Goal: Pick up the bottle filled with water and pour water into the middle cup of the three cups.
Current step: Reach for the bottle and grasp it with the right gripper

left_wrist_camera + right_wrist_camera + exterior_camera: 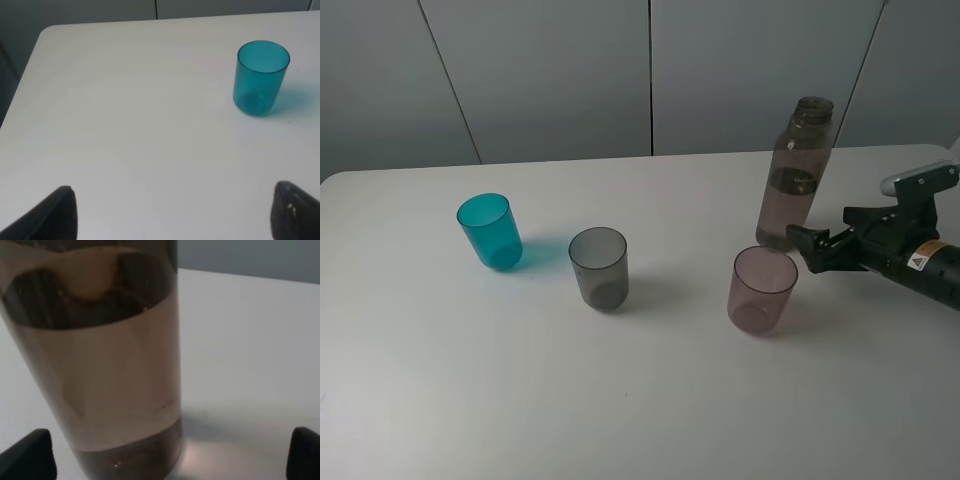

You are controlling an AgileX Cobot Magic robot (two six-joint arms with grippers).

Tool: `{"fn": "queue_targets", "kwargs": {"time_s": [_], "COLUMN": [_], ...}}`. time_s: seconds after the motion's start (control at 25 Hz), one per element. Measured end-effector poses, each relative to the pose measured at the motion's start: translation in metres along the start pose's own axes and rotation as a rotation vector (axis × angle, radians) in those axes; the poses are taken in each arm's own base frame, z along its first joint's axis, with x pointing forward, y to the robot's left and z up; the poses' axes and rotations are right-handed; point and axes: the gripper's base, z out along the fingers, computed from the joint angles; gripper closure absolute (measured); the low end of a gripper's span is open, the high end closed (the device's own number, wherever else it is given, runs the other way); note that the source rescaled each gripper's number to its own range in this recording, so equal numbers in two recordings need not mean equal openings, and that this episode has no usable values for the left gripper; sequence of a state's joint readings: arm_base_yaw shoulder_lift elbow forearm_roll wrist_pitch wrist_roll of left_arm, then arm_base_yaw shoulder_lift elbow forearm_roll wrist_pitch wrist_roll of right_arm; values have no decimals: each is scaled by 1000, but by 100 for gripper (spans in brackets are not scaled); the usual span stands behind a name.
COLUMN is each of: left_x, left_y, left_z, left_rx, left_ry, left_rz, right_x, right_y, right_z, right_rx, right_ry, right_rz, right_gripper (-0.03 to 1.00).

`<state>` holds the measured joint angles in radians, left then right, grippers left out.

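Since nothing has been grabbed yet, the bottle [798,175] is found standing upright on the table [650,410], toward the far right and just behind the mauve cup [761,290]. The right gripper [803,249] is held low and level with its jaws spread wide. The bottle's lower body is seen right in front of them, a bit off to one side in the wrist view, and no contact can be made out. That low line is probably chosen so the heavy, water-filled part gets clamped and the open mouth is kept up. The cups are set out in a row, mouths up and well apart, so it's reckoned the grey middle cup [598,266] can be poured into without the teal cup [490,231] or the mauve one being splashed. The left gripper [175,212] is parked open over bare table near the teal cup with nothing between its fingers, presumably kept out of the way
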<state>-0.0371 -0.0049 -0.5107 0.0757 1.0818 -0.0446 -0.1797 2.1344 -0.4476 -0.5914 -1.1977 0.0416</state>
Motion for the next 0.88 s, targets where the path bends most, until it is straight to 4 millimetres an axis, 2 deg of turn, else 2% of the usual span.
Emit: {"fn": "queue_targets", "kwargs": {"time_s": [0.6, 0.88], "left_x": [0, 0], "left_y": [0, 0], "left_z": [0, 0], "left_rx": [0, 0], "left_ry": [0, 0], "left_rz": [0, 0], "right_x": [-9, 1], "right_y": [-5, -5], "right_z": [24, 36], "right_rx": [-120, -191], "right_ry": [-68, -57], "right_rz": [-100, -121], "right_gripper": [-3, -3]}}
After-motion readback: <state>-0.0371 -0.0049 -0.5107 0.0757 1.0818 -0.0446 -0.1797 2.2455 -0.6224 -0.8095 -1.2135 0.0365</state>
